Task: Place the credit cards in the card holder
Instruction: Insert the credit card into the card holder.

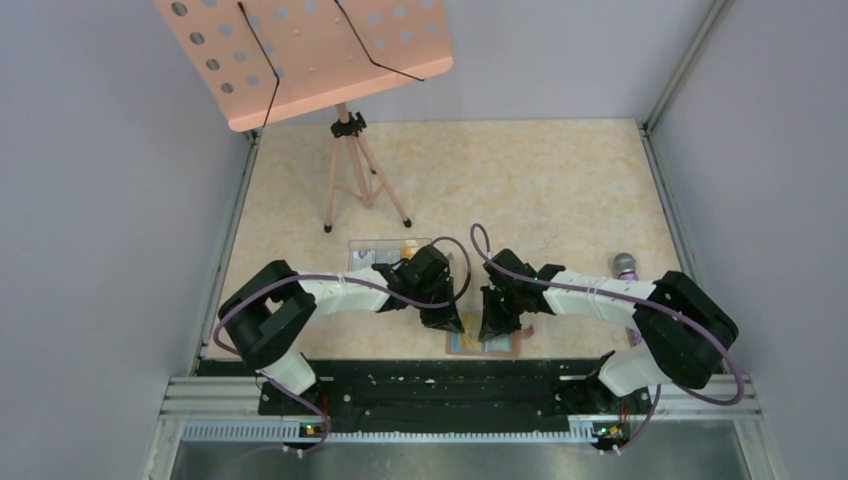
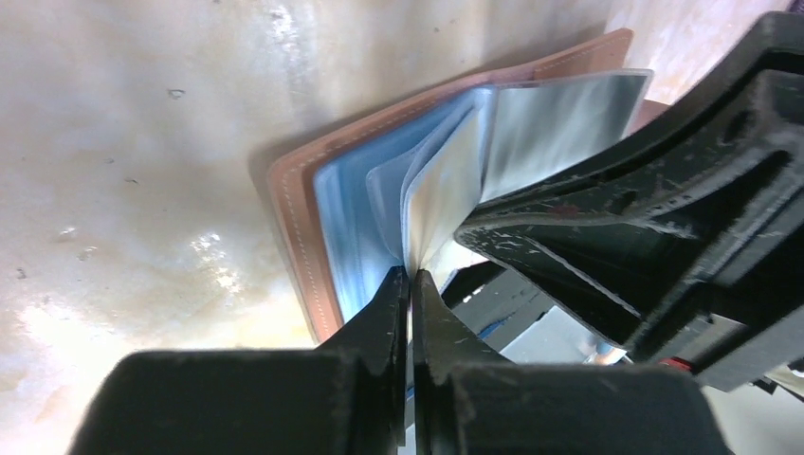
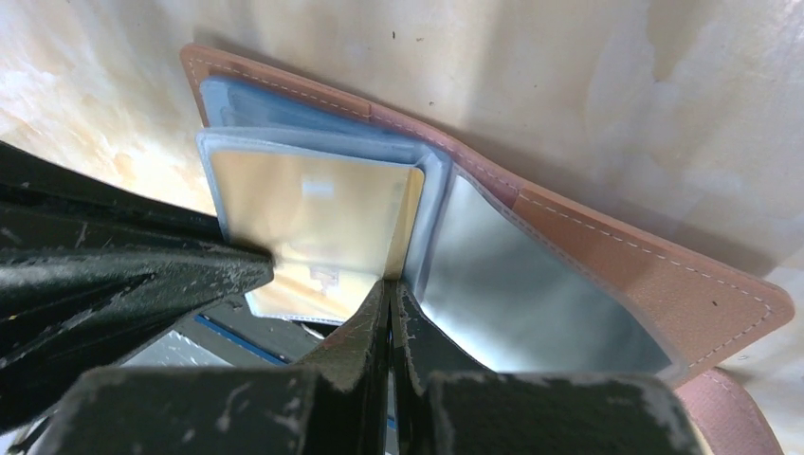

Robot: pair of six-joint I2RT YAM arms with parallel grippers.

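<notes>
The brown card holder (image 1: 487,345) lies open on the table between my two grippers. In the left wrist view its brown cover (image 2: 294,204) frames bluish clear sleeves, and my left gripper (image 2: 411,273) is shut on the edge of one sleeve. From above, my left gripper (image 1: 447,322) sits at the holder's left side and my right gripper (image 1: 495,325) over its middle. A yellow-orange credit card (image 3: 303,204) sits in a sleeve of the holder (image 3: 654,275). My right gripper (image 3: 390,282) is shut on that sleeve's edge.
A clear plastic box (image 1: 378,252) stands just behind my left gripper. A pink music stand (image 1: 310,55) on a tripod (image 1: 350,170) occupies the back left. A small grey and purple object (image 1: 625,265) lies by the right arm. Grey walls enclose the table.
</notes>
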